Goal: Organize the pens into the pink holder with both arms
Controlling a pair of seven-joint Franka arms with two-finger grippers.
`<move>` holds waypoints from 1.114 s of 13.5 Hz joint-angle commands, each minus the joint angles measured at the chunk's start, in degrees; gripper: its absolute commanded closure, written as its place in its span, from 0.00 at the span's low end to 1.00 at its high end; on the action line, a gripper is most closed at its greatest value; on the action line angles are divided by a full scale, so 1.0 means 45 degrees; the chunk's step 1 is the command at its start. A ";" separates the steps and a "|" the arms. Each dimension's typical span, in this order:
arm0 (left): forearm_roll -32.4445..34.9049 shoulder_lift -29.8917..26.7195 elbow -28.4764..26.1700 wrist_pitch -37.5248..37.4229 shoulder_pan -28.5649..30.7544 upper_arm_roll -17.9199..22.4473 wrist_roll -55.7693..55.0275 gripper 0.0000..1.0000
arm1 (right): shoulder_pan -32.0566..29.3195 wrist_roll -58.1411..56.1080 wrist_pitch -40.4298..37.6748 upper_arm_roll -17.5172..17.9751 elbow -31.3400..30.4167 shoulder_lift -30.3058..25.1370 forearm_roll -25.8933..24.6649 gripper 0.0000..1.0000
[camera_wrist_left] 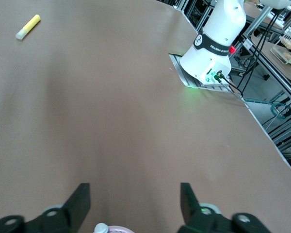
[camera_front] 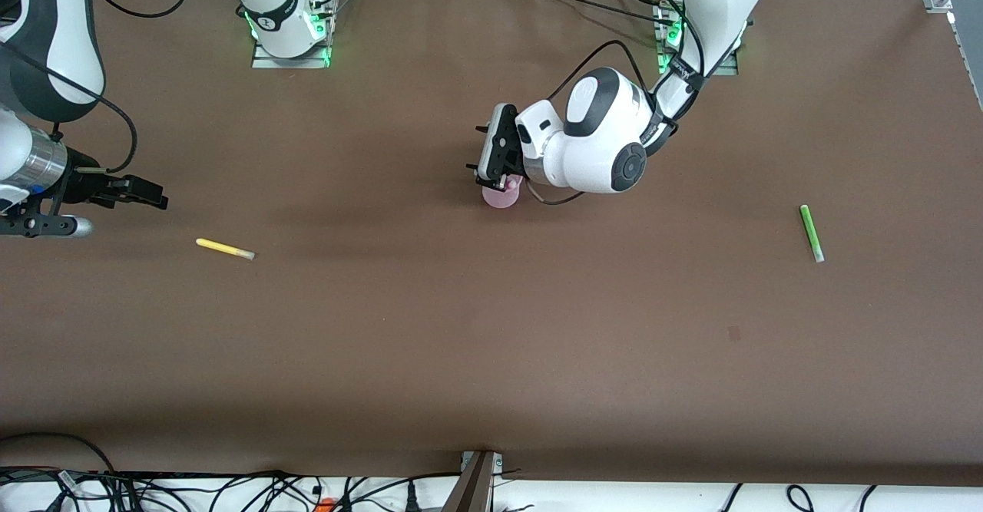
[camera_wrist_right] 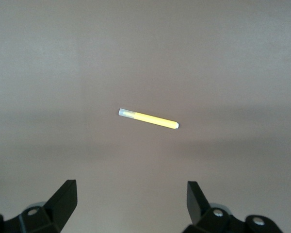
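Worktop [camera_front: 491, 343]: brown, flat, carrying all items I log here. Holder [camera_front: 501, 194]: pink cup standing near the middle of the worktop, mostly covered in my front view by the left gripper [camera_front: 491, 182]; my left wrist view catches only its rim [camera_wrist_left: 117, 228], with a pale pen end [camera_wrist_left: 101, 227] showing at it. Left gripper: directly over the holder, jaws released and spread wide, grasping nothing. Yellow pen [camera_front: 224, 249]: lying flat toward the right arm's end, pale end pointing toward the middle of the worktop. Right gripper [camera_front: 146, 192]: in the air over the worktop near the yellow pen, jaws released, wide apart, empty; its wrist view frames that pen [camera_wrist_right: 148, 118] between them. Green pen [camera_front: 812, 232]: lying flat toward the left arm's end, well apart from the holder.
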 commanded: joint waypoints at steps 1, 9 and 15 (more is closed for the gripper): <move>0.0355 -0.1087 -0.0157 -0.0870 -0.0023 0.0235 -0.2491 0.00 | 0.0190 0.0131 -0.0203 -0.0221 0.0038 -0.0144 0.0084 0.00; 0.7617 -0.3159 0.1089 -0.4675 0.0853 0.0332 -1.1390 0.00 | 0.0151 -0.0046 -0.0437 -0.0572 0.0038 -0.0183 0.0026 0.00; 1.0766 -0.3902 0.2887 -0.7707 0.3236 0.0372 -1.4745 0.00 | -0.1542 0.0071 -0.0457 0.1140 0.0038 -0.0320 -0.0500 0.00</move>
